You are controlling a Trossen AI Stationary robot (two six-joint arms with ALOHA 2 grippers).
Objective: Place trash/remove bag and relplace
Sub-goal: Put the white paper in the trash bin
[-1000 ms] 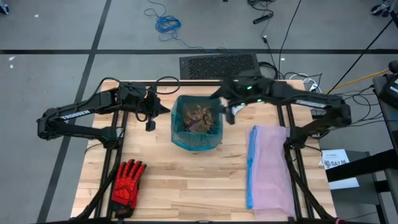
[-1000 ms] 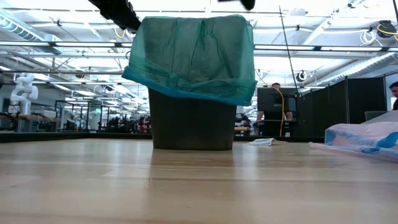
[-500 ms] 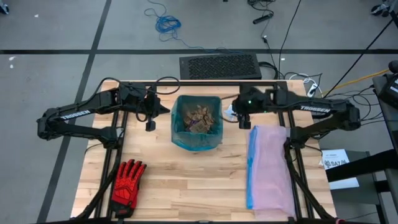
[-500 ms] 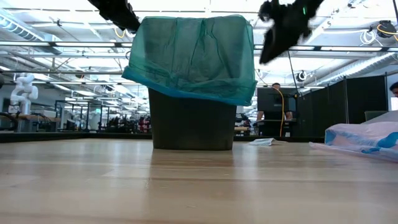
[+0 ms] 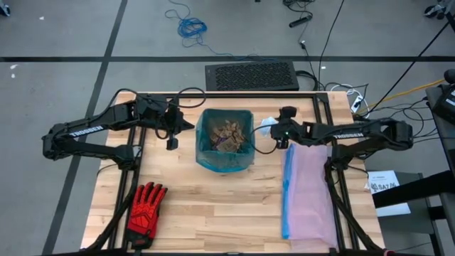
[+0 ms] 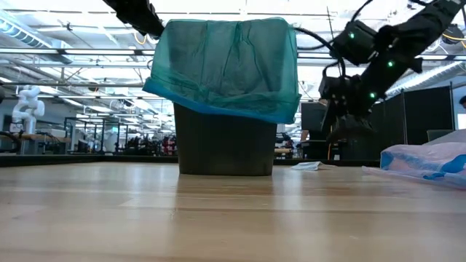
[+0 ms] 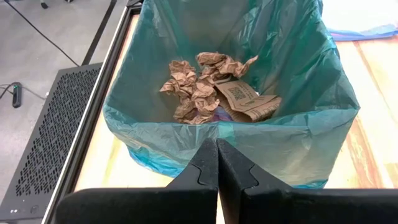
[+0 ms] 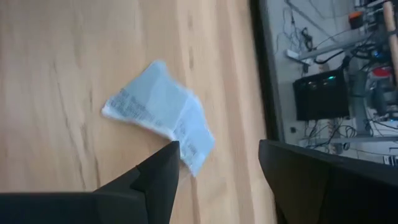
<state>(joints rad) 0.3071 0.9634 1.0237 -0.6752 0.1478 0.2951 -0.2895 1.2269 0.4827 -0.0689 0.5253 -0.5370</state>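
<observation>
A dark bin lined with the teal-green bag (image 5: 225, 146) stands mid-table, the bag's rim folded over the bin's top (image 6: 222, 102). Tan-brown paper lumps of trash (image 7: 208, 90) lie inside it. A pale blue scrap (image 8: 158, 115) lies flat on the table to the right of the bin (image 5: 266, 126). My right gripper (image 8: 217, 168) hovers open above the scrap, slanting down, with one finger (image 8: 163, 171) over the scrap's near corner, and clear of the table in the low view (image 6: 349, 127). My left gripper (image 7: 216, 163) is shut, raised beside the bin's left rim (image 5: 189, 125).
A pale lilac bag with a blue rim (image 5: 307, 192) lies along the table's right side, close to my right arm. A red-and-black glove (image 5: 146, 208) lies at the near left. The black frame rail (image 5: 234, 93) runs along the far edge.
My right gripper has come away from above the bin's far right corner, gone toward the table's right edge and dropped down beside the bin, over the pale blue scrap, rolling and tipping as it sank. The bin, the bag and the scrap have kept still.
</observation>
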